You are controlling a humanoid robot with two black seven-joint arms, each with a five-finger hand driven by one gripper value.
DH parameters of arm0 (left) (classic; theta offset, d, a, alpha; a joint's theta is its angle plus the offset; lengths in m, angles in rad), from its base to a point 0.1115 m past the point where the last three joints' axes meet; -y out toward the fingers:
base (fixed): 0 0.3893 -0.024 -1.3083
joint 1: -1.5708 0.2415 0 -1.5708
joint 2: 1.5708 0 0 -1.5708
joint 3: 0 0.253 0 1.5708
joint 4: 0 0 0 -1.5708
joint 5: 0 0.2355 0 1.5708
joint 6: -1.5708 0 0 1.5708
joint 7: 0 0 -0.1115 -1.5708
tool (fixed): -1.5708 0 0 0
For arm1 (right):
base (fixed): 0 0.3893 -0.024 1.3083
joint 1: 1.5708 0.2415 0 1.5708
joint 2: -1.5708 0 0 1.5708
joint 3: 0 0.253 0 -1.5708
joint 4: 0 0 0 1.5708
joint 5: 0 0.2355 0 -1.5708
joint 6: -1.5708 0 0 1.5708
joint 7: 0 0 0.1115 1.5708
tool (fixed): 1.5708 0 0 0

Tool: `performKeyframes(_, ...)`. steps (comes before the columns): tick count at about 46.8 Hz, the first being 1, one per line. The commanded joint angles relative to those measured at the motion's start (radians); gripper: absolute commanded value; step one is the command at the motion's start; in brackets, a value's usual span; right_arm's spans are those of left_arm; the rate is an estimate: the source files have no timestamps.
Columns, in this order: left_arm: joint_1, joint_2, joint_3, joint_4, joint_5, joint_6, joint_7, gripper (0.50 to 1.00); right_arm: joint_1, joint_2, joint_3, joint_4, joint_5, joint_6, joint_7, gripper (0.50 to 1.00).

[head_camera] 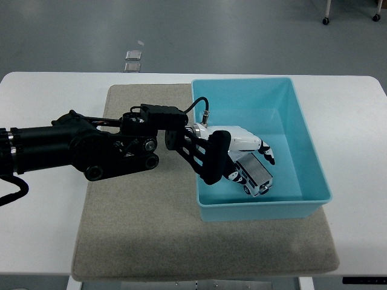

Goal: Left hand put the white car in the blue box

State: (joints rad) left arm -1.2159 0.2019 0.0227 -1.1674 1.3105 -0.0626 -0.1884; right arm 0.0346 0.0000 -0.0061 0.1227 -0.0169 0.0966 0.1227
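Note:
The blue box [302, 130] stands on the right part of a grey mat. My left arm reaches in from the left edge over the box's left wall. My left hand [240, 158] is inside the box with its white fingers [261, 148] curled over the white car [257, 180] and its black thumb on the car's left side. The car is tilted and low in the near part of the box. I cannot tell whether it touches the box floor. My right arm is out of view.
The grey mat [145, 223] covers the middle of the white table [42, 229]. The box's walls rise around my hand. Beyond the table's far edge is grey floor with a small metal plate [133, 60].

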Motion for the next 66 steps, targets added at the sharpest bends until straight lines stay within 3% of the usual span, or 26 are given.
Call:
performKeyframes(1, 0.001, 0.007, -0.004, -0.003, -0.005, 0.000, 0.000, 0.934, -0.001, 0.000, 0.000, 0.000, 0.000, 0.000, 0.000, 0.936)
performKeyframes(8, -0.002, 0.034, -0.041, -0.015, -0.010, 0.001, -0.006, 0.966, -0.001, 0.000, 0.000, 0.000, 0.000, 0.000, 0.000, 0.936)
performKeyframes(14, 0.002, 0.083, -0.206, -0.015, -0.066, 0.001, -0.006, 0.994, -0.001, 0.000, 0.000, 0.000, 0.000, 0.000, 0.000, 0.936)
performKeyframes(22, 0.061, 0.160, -0.481, -0.008, -0.341, 0.004, -0.005, 0.994, 0.001, 0.000, 0.000, 0.000, 0.000, 0.000, 0.000, 0.936)
performKeyframes(29, 0.127, 0.214, -0.622, 0.009, -0.586, 0.007, 0.000, 0.994, -0.001, 0.000, 0.000, 0.000, -0.002, 0.000, 0.000, 0.936)
performKeyframes(38, 0.199, 0.292, -0.684, 0.037, -0.890, 0.070, 0.000, 0.996, 0.001, 0.000, 0.000, 0.000, 0.000, 0.000, 0.000, 0.936)
performKeyframes(48, 0.245, 0.304, -0.708, 0.150, -1.171, 0.086, 0.000, 0.994, -0.001, 0.000, 0.000, 0.000, 0.000, 0.000, 0.000, 0.936)
performKeyframes(66, 0.381, 0.306, -0.819, 0.204, -1.211, 0.086, -0.003, 0.996, 0.001, 0.000, 0.000, 0.000, 0.000, 0.000, 0.000, 0.936)
